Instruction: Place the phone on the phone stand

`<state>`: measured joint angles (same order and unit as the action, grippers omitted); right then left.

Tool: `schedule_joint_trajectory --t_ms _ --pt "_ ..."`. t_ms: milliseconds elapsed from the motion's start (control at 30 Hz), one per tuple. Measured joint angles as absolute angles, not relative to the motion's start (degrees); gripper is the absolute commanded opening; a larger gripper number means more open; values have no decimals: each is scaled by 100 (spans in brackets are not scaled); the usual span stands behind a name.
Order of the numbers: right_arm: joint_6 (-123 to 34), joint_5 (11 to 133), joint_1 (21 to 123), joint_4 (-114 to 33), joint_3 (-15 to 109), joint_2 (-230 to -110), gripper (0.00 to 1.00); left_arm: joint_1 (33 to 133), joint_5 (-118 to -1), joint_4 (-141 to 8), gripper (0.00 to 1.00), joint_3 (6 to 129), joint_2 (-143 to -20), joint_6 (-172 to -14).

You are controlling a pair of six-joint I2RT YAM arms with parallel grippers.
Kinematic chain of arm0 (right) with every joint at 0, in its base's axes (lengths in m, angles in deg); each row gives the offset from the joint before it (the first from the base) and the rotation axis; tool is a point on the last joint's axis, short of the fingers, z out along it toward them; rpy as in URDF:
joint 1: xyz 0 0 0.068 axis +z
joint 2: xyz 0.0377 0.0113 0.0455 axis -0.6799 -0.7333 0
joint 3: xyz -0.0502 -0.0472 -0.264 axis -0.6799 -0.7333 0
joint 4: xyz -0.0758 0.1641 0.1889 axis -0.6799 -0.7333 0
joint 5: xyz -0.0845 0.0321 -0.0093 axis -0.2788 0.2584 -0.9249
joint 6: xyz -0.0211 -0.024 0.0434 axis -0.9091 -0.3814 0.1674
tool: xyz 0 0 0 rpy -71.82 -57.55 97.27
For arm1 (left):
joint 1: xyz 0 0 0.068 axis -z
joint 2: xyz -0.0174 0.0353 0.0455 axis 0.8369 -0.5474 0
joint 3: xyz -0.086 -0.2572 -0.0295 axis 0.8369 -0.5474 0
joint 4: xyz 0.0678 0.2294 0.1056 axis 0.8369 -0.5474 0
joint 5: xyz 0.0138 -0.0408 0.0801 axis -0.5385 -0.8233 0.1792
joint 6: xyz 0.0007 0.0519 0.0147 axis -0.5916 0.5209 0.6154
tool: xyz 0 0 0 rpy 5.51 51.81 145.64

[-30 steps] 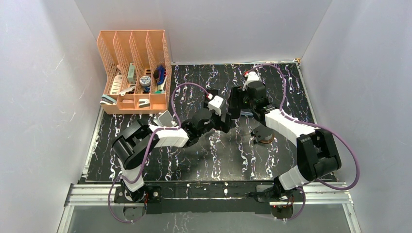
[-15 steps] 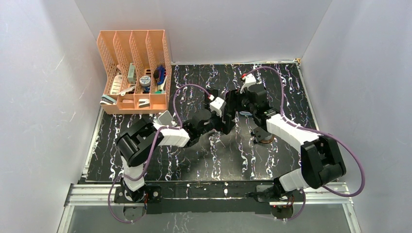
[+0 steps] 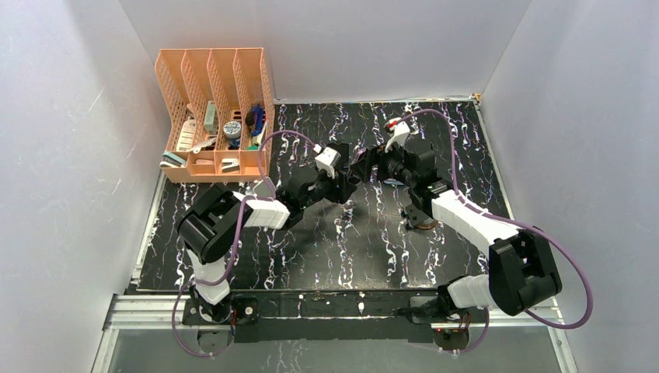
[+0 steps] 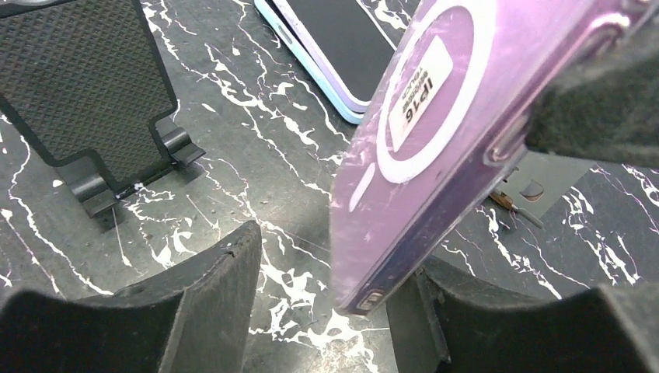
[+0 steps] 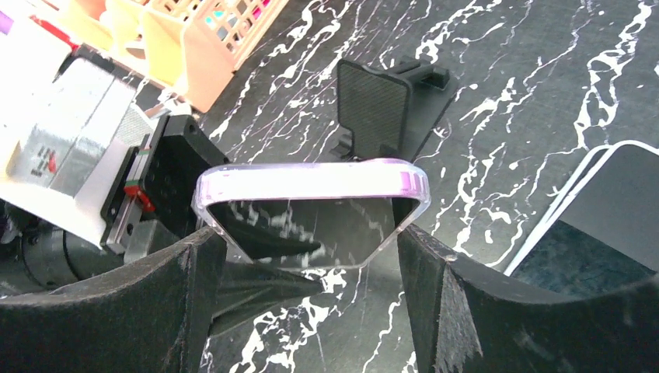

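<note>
The phone [image 5: 311,183], in a clear purple case, hangs tilted above the table with my right gripper [image 5: 309,233] shut across its width. In the left wrist view the phone [image 4: 435,132] shows its purple back. Its lower corner sits between the jaws of my left gripper [image 4: 330,256], which is open, with a clear gap between the left finger [image 4: 210,287] and the case. The black phone stand [image 4: 85,93] stands upright and bare on the marble table, just beyond the phone [image 5: 373,109]. From above, the two grippers meet at the phone [image 3: 362,158] at mid-table.
A second phone [image 4: 334,47] with a light blue edge lies flat near the held one and also shows in the right wrist view [image 5: 614,210]. An orange file organizer [image 3: 214,116] with small items stands at the back left. A dark round object [image 3: 423,217] sits under the right arm.
The left gripper moved left to the phone's lower end and its jaws narrowed around it. The right arm shifted slightly left, still holding the phone.
</note>
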<state>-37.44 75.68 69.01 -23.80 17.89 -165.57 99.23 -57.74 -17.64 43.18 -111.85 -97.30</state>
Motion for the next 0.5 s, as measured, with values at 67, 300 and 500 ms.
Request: schedule_joint_trajectory --t_ms 67,300,500 --pt "-3680 7680 6901 -2297 1721 -16529 55 9879 -5833 -1749 52 4257 -11113 -9750" --pt "-3451 8038 6912 -2144 1631 -16531 55 9855 -6115 -1578 38 4189 -10960 -9800" --pt "-3265 8165 6923 -1864 1631 -16564 55 9866 -6379 -1559 0 4096 -10726 -9734"
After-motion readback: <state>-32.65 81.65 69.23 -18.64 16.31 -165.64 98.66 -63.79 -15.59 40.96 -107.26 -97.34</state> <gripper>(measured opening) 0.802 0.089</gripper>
